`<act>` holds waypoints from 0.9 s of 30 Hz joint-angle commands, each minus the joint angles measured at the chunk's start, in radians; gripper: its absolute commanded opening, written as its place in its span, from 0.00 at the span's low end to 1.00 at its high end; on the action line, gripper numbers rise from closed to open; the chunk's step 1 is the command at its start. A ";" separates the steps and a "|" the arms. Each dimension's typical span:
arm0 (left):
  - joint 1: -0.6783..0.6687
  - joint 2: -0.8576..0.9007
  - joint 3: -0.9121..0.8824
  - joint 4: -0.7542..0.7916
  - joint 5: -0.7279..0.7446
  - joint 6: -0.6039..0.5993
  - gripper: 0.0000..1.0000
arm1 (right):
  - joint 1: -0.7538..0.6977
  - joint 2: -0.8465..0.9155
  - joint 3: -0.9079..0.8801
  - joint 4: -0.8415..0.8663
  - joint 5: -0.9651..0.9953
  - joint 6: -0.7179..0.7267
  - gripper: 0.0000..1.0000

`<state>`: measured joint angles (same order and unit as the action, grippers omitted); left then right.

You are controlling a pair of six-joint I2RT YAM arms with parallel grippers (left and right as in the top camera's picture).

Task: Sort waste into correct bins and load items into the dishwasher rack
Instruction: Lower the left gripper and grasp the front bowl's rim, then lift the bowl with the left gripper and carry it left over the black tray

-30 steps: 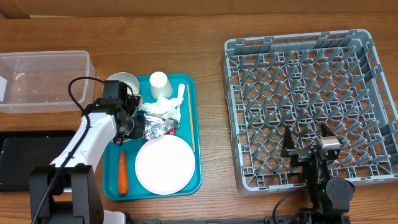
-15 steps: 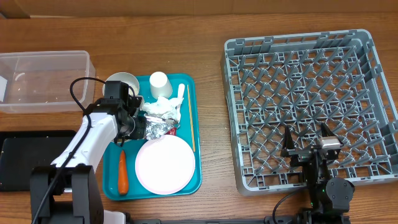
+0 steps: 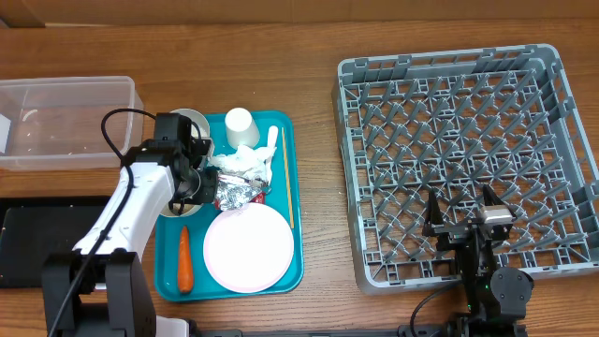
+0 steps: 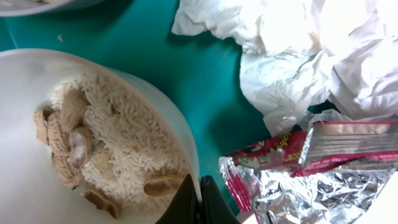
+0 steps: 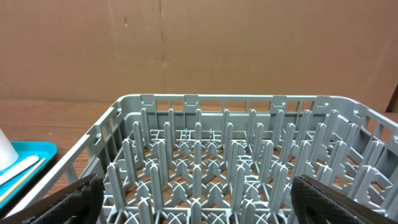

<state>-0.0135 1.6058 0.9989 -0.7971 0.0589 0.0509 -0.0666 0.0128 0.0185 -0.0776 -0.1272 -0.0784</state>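
Note:
My left gripper [image 4: 199,202] is shut on the rim of a small white bowl [image 4: 25,186] that holds rice and beige nut-like scraps [image 4: 59,134]. In the overhead view my left gripper [image 3: 202,183] hides that bowl. The crumpled white napkin [image 3: 245,161] and the silver foil wrapper with red print [image 3: 241,194] lie right beside it, and both show in the left wrist view, napkin [image 4: 292,56] and wrapper [image 4: 323,168]. A second bowl [image 3: 190,119], a cup [image 3: 240,126], a white utensil [image 3: 272,140] and the large plate [image 3: 248,247] are on the teal tray [image 3: 292,225]. My right gripper [image 3: 463,225] is open over the grey rack [image 3: 449,70].
The clear tub [image 3: 65,122] stands at the far left, with the black tray [image 3: 47,239] in front of it. An orange carrot [image 3: 184,259] and a thin wooden stick [image 3: 289,187] lie on the teal tray. The right wrist view shows the rack's pegs [image 5: 249,162].
My left arm has risen slightly. The right arm has not moved.

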 commanded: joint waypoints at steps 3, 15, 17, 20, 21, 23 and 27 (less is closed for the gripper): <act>0.001 0.002 0.051 -0.042 -0.018 -0.058 0.04 | -0.006 -0.010 -0.011 0.005 -0.005 0.000 1.00; 0.000 -0.001 0.136 -0.132 -0.044 -0.128 0.04 | -0.006 -0.010 -0.011 0.005 -0.006 0.000 1.00; 0.000 -0.006 0.154 -0.148 -0.043 -0.143 0.04 | -0.006 -0.010 -0.011 0.005 -0.006 0.000 1.00; 0.000 -0.017 0.185 -0.177 -0.040 -0.171 0.04 | -0.006 -0.010 -0.011 0.005 -0.006 0.000 1.00; 0.000 -0.021 0.194 -0.186 -0.040 -0.181 0.04 | -0.006 -0.010 -0.011 0.006 -0.006 0.000 1.00; 0.000 -0.037 0.216 -0.208 -0.040 -0.203 0.04 | -0.006 -0.010 -0.011 0.005 -0.006 0.000 1.00; 0.000 -0.103 0.256 -0.253 -0.040 -0.259 0.04 | -0.006 -0.010 -0.010 0.005 -0.006 0.000 1.00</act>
<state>-0.0135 1.5810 1.2015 -1.0340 0.0280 -0.1410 -0.0666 0.0128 0.0185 -0.0776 -0.1272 -0.0784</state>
